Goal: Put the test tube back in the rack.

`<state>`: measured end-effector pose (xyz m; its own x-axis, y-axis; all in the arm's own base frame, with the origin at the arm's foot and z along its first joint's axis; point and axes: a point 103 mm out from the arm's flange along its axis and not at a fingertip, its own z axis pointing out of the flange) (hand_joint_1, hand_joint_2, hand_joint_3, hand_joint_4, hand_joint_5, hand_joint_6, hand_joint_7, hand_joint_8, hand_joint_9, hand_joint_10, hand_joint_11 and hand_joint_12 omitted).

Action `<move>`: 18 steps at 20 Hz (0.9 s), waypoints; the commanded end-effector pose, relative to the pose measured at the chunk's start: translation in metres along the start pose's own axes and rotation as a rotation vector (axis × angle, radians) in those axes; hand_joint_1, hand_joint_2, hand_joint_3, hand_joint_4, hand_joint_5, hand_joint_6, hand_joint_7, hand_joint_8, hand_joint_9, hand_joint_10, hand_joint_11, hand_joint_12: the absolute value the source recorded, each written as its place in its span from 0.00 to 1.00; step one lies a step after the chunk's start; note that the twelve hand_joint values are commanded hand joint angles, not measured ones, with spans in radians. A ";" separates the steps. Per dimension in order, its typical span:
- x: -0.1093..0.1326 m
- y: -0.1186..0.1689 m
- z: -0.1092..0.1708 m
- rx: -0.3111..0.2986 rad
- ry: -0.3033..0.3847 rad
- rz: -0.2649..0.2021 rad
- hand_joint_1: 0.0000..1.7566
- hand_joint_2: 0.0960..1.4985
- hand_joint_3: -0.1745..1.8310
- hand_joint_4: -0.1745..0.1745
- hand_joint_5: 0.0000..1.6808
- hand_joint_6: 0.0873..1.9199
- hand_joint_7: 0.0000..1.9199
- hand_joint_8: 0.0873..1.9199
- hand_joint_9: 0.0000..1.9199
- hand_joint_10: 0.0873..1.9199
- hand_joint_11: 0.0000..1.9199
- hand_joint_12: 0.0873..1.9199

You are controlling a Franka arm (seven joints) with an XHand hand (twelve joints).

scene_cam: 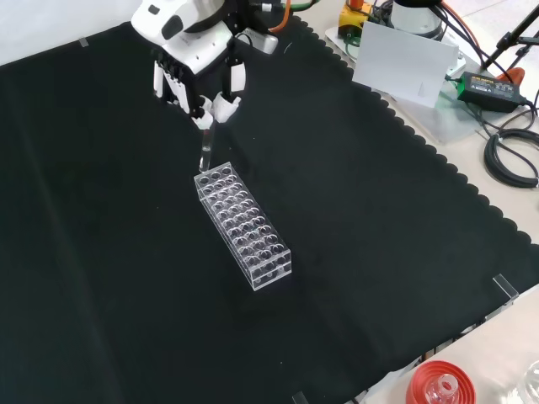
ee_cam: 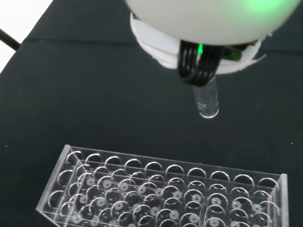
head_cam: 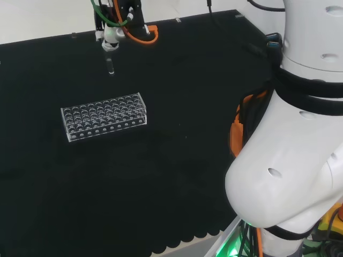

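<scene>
A clear plastic rack [head_cam: 104,116] with several rows of round holes lies on the black cloth; it also shows in the front view [scene_cam: 243,224] and the wrist view [ee_cam: 170,194]. The hand [scene_cam: 202,80] hangs above and just beyond the rack's far end in the front view, its fingers curled round a clear test tube [scene_cam: 205,150] that points straight down. In the head view the hand [head_cam: 111,37] holds the test tube [head_cam: 110,64] farther off than the rack. The test tube's [ee_cam: 206,100] rounded lower end is above the cloth, short of the rack's holes.
A red ribbed stand [scene_cam: 442,385] with glassware sits at the cloth's near right corner in the front view. A white board [scene_cam: 404,63] and cables [scene_cam: 509,151] lie off the cloth at the far right. The arm's white links [head_cam: 295,150] fill the head view's right.
</scene>
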<state>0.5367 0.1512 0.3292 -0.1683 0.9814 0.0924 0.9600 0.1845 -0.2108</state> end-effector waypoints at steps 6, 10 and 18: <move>0.010 0.005 0.006 0.021 0.022 -0.023 0.82 0.29 0.49 0.00 0.83 0.20 0.78 0.26 0.76 0.07 0.48 0.59; 0.021 0.009 0.017 0.052 0.035 -0.049 0.82 0.29 0.49 0.00 0.83 0.20 0.78 0.26 0.76 0.07 0.48 0.59; 0.026 0.017 0.036 0.094 0.055 -0.056 0.82 0.29 0.49 0.00 0.83 0.20 0.78 0.26 0.76 0.07 0.48 0.59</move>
<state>0.5400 0.1772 0.3004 -0.2040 0.9680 0.1460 0.9307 0.2380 -0.2776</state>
